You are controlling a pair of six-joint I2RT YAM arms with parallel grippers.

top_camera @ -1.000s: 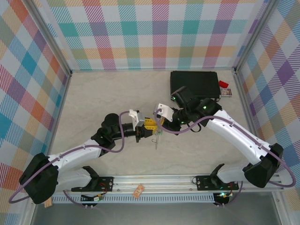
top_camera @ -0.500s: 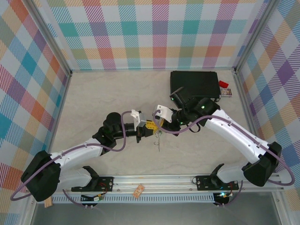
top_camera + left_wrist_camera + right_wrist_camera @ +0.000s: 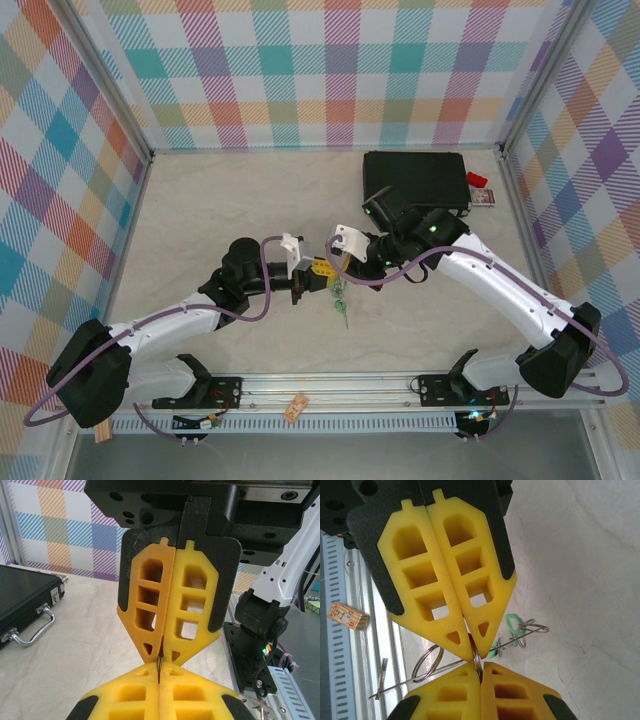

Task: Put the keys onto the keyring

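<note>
Left tool (image 3: 320, 274) & right tool (image 3: 336, 267) both clenched tip-to-tip on thin keyring (image 3: 476, 656), green keys (image 3: 511, 626) just beside. Risk: slim pinch w/ opposing pull, ring could twist out, keys drop to surface (image 3: 220, 210).

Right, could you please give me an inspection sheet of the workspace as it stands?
Surface: pale marbled table.
Job's things: keyring pinched edge-on between both grippers; green keys on wire loops beside it.
Clutter: black case, small red item, tag on the front rail.
Grippers: left gripper and right gripper both shut, tip to tip.
Cables: purple cables looping along both arms.
Surroundings: plaid walls.
</note>
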